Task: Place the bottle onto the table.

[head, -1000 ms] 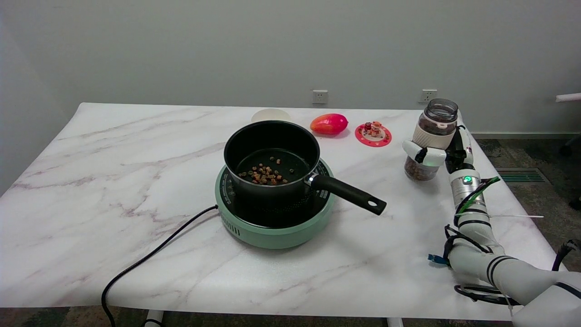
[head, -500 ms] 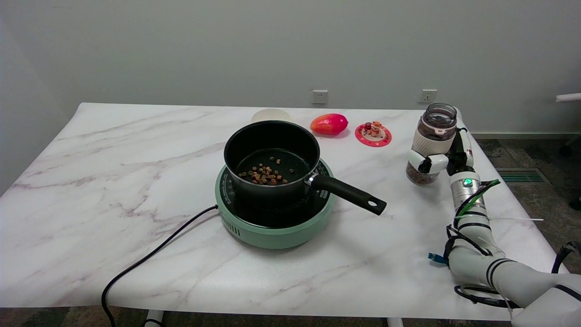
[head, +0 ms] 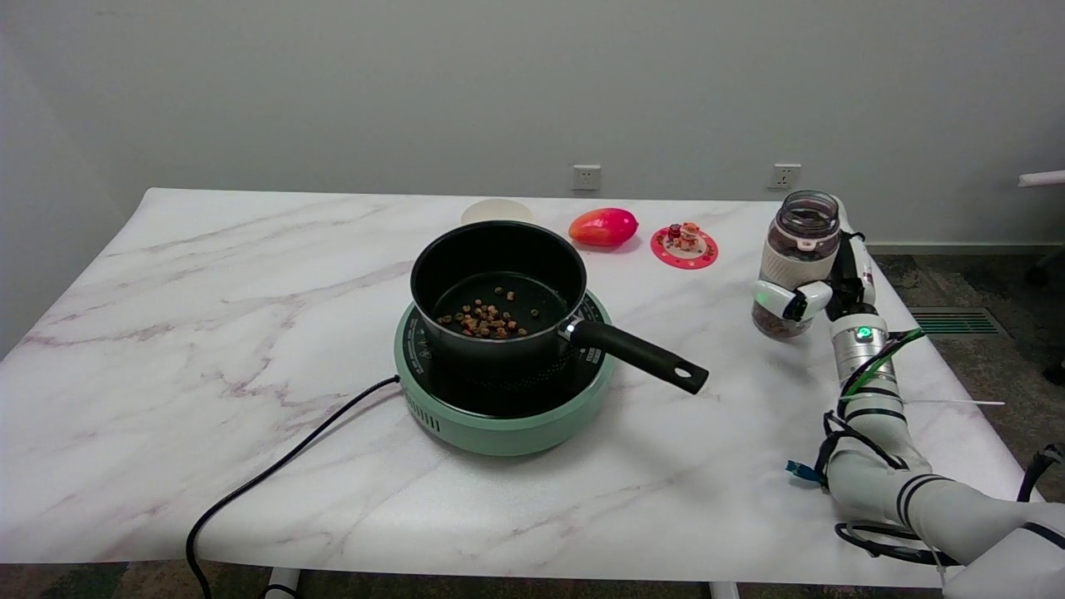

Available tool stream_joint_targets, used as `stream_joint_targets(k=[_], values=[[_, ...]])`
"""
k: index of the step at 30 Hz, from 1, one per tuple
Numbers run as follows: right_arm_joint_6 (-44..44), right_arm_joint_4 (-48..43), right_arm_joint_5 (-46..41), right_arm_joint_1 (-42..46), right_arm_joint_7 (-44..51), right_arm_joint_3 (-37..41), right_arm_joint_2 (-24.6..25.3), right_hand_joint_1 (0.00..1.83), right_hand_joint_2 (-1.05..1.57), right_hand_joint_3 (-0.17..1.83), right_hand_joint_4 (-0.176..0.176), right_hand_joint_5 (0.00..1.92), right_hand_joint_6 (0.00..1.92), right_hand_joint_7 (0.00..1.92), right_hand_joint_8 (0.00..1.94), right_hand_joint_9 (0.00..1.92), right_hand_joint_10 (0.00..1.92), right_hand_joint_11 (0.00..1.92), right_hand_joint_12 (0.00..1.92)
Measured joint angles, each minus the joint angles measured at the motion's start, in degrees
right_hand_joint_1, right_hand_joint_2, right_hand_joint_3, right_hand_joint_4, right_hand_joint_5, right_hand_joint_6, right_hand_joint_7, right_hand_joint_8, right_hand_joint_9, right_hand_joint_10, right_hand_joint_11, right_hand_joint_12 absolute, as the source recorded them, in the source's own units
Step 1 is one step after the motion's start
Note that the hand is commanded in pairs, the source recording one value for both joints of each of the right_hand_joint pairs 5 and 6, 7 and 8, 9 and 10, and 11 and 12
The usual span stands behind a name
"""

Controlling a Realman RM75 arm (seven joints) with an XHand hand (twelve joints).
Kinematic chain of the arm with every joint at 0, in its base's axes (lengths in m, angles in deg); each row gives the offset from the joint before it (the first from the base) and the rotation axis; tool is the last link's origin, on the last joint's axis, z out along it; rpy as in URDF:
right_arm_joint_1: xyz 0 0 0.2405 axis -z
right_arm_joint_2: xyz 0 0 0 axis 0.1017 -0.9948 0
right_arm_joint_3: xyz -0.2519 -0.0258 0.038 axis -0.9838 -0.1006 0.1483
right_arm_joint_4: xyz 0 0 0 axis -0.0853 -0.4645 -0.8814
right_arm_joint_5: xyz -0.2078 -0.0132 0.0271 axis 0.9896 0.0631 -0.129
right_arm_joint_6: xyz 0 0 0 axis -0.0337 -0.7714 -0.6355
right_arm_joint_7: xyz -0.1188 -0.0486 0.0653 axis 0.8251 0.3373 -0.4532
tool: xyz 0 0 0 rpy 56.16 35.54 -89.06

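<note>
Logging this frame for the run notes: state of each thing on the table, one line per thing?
bottle: upright, no lid, brown pieces inside, gripped; contact with the table unclear.
right hand: holds the bottle around its middle.
pot: on the cooker, uncovered, a few brown pieces inside, handle pointing right.
cooker: on the table, cord attached; on or off not visible.
red fruit: lying at the far side.
pink coaster: flat, small figures on it.

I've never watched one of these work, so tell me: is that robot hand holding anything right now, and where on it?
Yes. The right hand holds the bottle upright, its fingers wrapped around the bottle's middle and lower body.
</note>
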Motion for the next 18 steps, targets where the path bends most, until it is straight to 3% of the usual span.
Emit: stream_joint_targets(k=[18], values=[[-0.71,-0.81,-0.04,2.11,-1.01,1.26,-1.68,1.29,-0.71,1.28,0.000,0.45,0.45,1.01,1.01,0.81,0.81,0.68,0.68]])
